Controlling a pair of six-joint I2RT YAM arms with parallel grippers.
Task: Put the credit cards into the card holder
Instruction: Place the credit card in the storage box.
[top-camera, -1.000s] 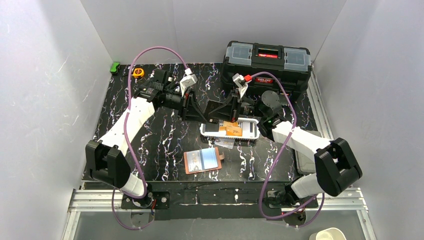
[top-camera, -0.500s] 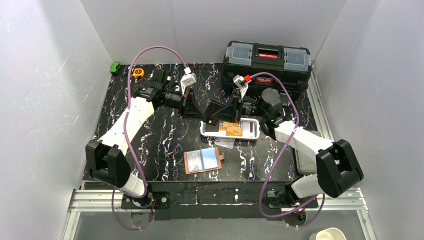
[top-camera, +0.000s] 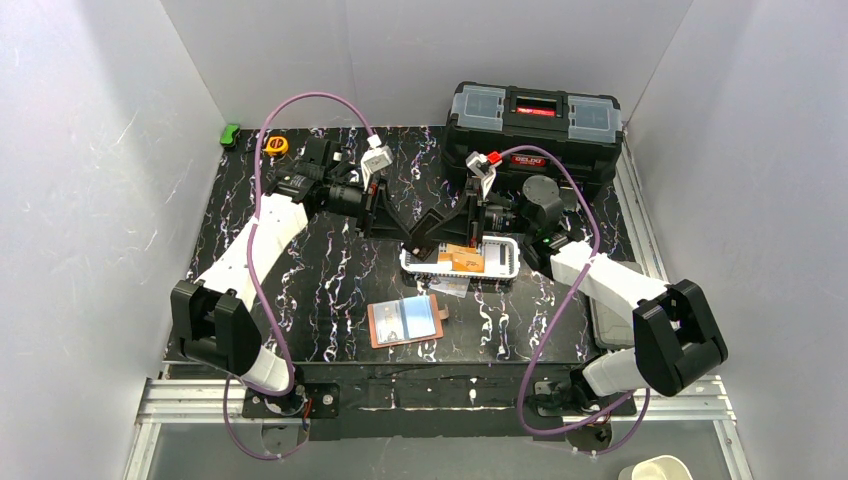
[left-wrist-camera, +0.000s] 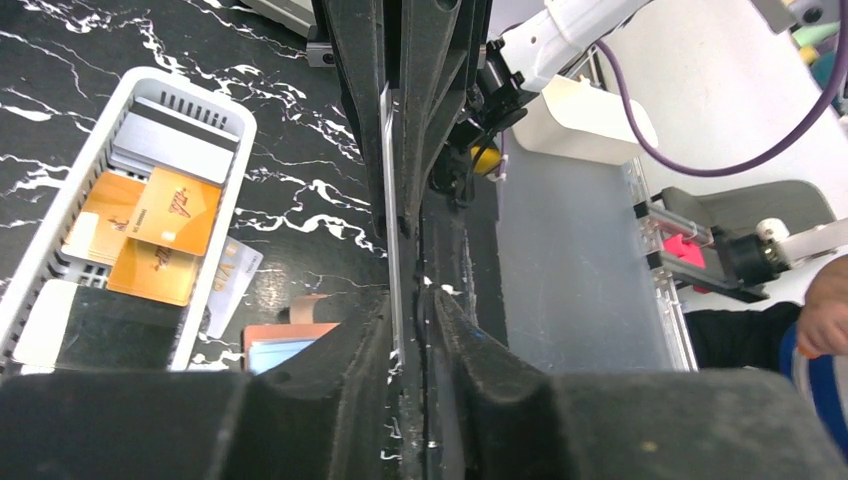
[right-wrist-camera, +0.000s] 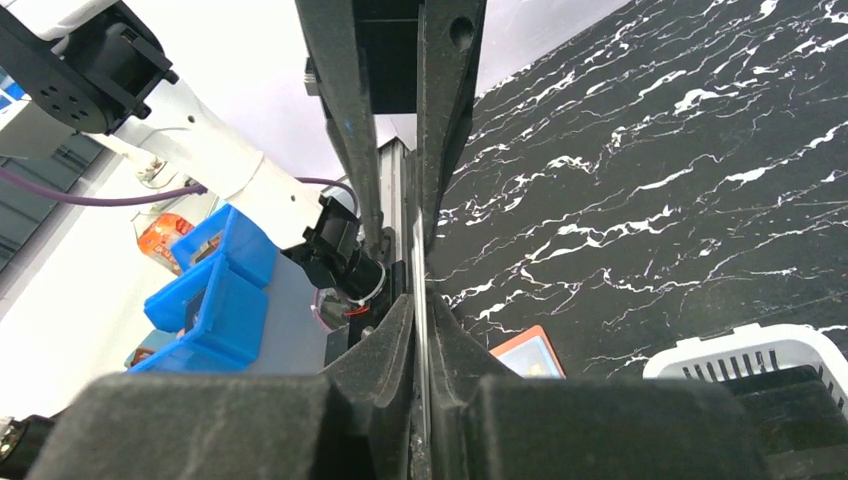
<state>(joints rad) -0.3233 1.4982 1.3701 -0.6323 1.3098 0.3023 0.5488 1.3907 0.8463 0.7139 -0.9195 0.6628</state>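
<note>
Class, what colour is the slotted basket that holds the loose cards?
The basket is white; it shows best in the left wrist view.

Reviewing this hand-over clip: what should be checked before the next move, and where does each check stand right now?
1. Dark card raised off the table between both grippers: ok.
2. Right gripper pinching the card: ok.
3. Left gripper clamped on it: cannot tell; a thin slit shows beside the card in the left wrist view.
4. Card holder lying open on the table, inside facing up: ok.
5. White basket emptied of cards: not ok; orange cards lie in it.
</note>
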